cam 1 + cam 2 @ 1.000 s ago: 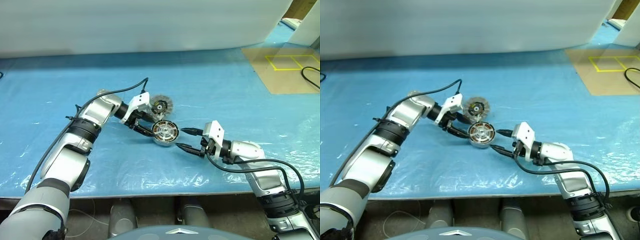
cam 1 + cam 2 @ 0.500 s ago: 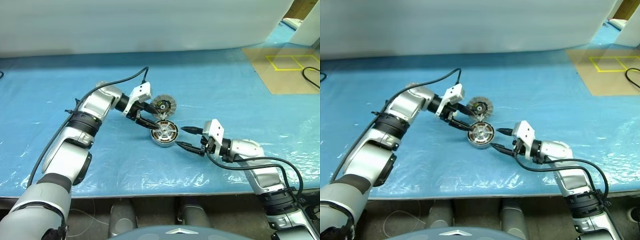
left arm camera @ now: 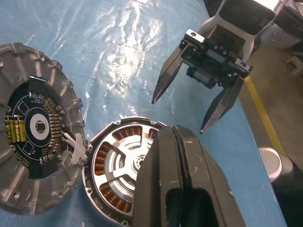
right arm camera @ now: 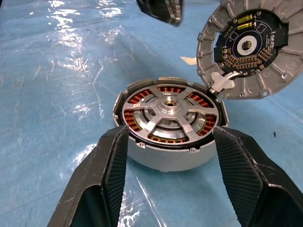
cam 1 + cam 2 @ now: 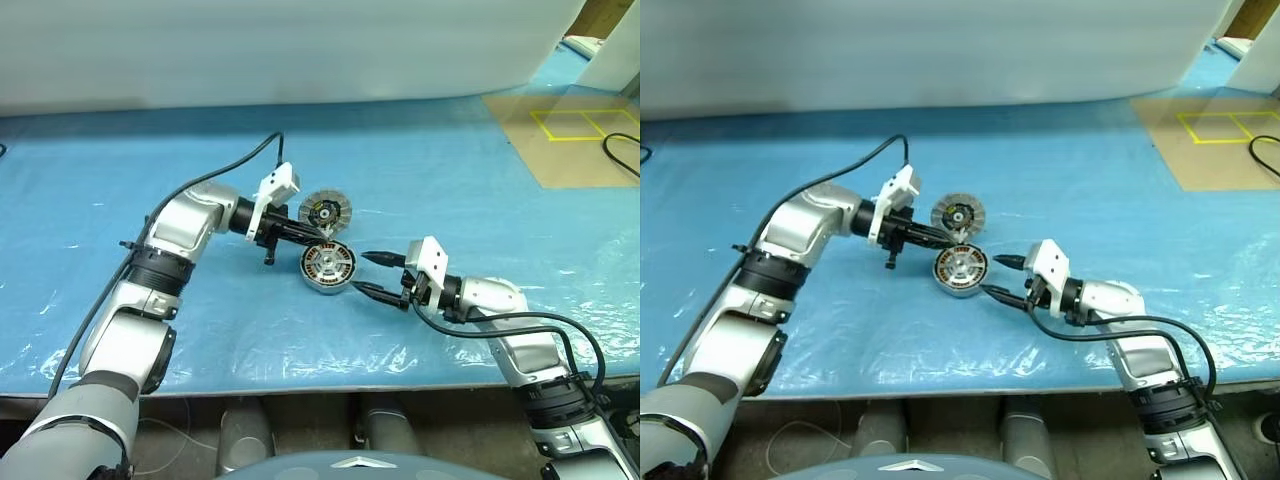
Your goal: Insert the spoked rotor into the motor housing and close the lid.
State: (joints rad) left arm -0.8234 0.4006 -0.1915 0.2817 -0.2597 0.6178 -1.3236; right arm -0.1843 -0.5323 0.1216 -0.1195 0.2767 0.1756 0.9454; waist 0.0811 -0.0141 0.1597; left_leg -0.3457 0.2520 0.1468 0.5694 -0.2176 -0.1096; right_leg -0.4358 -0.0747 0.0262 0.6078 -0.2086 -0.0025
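Right wrist view shows the motor housing (image 4: 170,125) sitting upright on the blue plastic sheet (image 5: 450,190) that covers the bench. The spoked rotor (image 4: 169,112) is seated inside it, silver spokes and hub level with the rim, copper-brown windings visible between the spokes. The right gripper (image 5: 372,275) is open. Its two black fingers (image 4: 106,179) point at the housing from the right, close to its wall; contact with the wall cannot be confirmed.

The lid (image 5: 325,210) stands tilted open just beside the housing, on the side toward the far edge of the bench. Its inner face is turned toward the housing and carries a dark round circuit board inside the finned silver rim. A short bundle of white wires (image 4: 222,80) runs from the lid to the housing rim. The lid has not been closed.

The left gripper (image 5: 305,234) is closed, its fingers (image 3: 182,179) pressed flat together with nothing between them. In the head views it reaches in from the robot's left, tips pointing toward the housing's far-left rim, between housing and lid. Whether the tips touch either part cannot be determined.

Housing and lid sit near the middle of the bench, well clear of all edges. A tan board (image 5: 570,140) with yellow taped rectangles lies toward the far right corner, well apart from the work.
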